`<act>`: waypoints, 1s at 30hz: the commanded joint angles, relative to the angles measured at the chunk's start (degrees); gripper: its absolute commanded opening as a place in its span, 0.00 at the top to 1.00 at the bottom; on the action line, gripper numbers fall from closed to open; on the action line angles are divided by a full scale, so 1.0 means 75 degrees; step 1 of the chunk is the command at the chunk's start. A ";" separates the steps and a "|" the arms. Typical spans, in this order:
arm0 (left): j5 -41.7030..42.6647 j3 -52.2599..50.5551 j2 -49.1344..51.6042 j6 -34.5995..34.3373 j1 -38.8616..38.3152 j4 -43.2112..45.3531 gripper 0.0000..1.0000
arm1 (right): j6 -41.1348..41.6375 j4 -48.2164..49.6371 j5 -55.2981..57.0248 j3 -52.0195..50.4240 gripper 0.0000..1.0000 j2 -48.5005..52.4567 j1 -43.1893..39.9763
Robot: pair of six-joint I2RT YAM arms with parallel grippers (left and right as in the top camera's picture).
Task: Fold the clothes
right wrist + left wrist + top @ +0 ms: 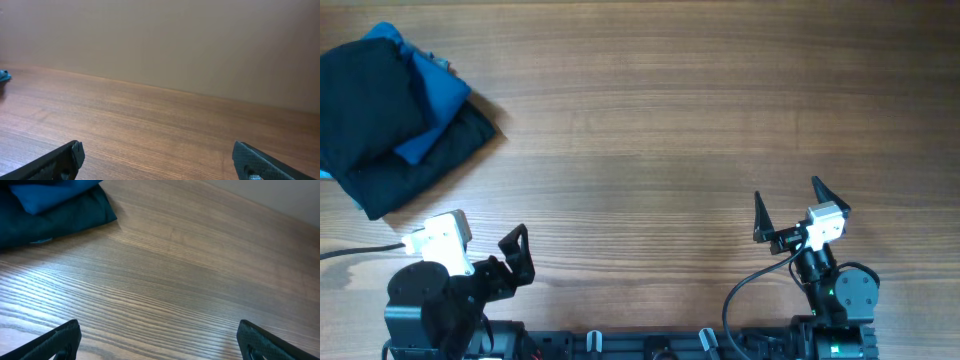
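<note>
From overhead, your left gripper (516, 252) and right gripper (788, 205) both sit at the near edge of the wooden table (650, 120), jaws spread wide with nothing between them. The clothes (365, 100) lie heaped in the far left corner, black fabric over a blue garment (435, 105). Left wrist view: fingers (60, 340) far apart over wood grain, with the dark heap ahead at upper left and well clear of them. Right wrist view: the same wide spread, gripping nothing, and the planks run out to a plain beige wall (175, 40).
</note>
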 commanded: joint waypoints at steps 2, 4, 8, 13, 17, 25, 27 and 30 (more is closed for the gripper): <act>-0.0099 -0.0012 -0.0044 -0.0038 0.0000 0.0017 0.00 | -0.0152 0.0032 -0.0152 -0.0006 0.00 -0.0067 0.0032; -0.0099 -0.0012 -0.0044 -0.0038 0.0000 0.0017 0.00 | -0.0149 0.0032 -0.0149 -0.0006 0.00 -0.0067 0.0032; -0.0099 -0.0012 -0.0044 -0.0038 0.0000 0.0017 0.00 | -0.0152 0.0032 -0.0149 -0.0006 0.00 -0.0067 0.0032; -0.0099 -0.0012 -0.0044 -0.0038 0.0000 0.0017 0.00 | -0.0152 0.0032 -0.0149 -0.0006 0.00 -0.0067 0.0032; -0.0105 -0.0364 -0.0373 -0.0035 0.0009 -0.0047 0.00 | -0.0152 0.0032 -0.0149 -0.0006 0.00 -0.0067 0.0032; -0.0134 -0.4721 -0.2707 0.0000 0.0009 0.4619 0.00 | -0.0152 0.0032 -0.0149 -0.0006 0.00 -0.0067 0.0032; -0.0187 -0.5520 -0.2885 0.0356 0.0009 0.6097 0.00 | -0.0152 0.0032 -0.0149 -0.0006 0.00 -0.0067 0.0032; -0.0341 -0.6490 -0.2900 0.1431 0.0009 0.8478 0.00 | -0.0152 0.0032 -0.0149 -0.0006 0.00 -0.0067 0.0032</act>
